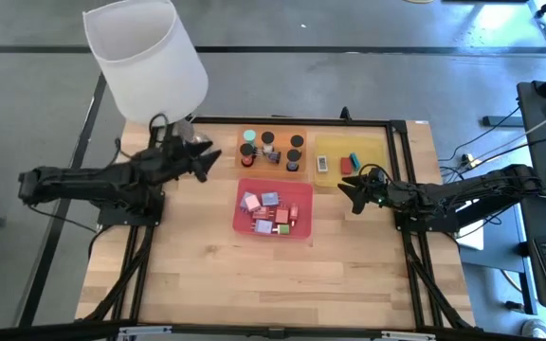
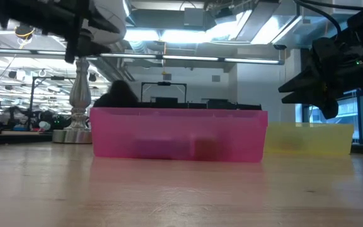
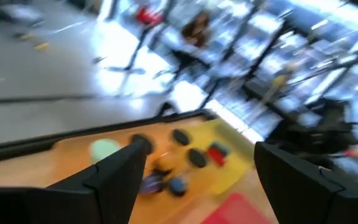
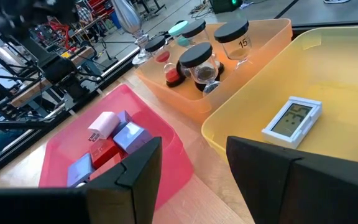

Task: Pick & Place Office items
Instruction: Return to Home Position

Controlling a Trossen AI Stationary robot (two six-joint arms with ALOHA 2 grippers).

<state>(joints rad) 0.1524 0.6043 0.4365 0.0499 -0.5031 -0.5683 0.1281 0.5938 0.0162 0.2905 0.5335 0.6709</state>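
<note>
While the left gripper and right gripper hang open and empty flanking three trays, cylinders stand in the orange tray, three flat pieces lie in the yellow tray, and blocks in the red tray.

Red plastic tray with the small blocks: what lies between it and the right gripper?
Nothing but a bare strip of wooden table, seen in the high view. The right gripper, open, hovers just off the side of the red plastic tray.
</note>
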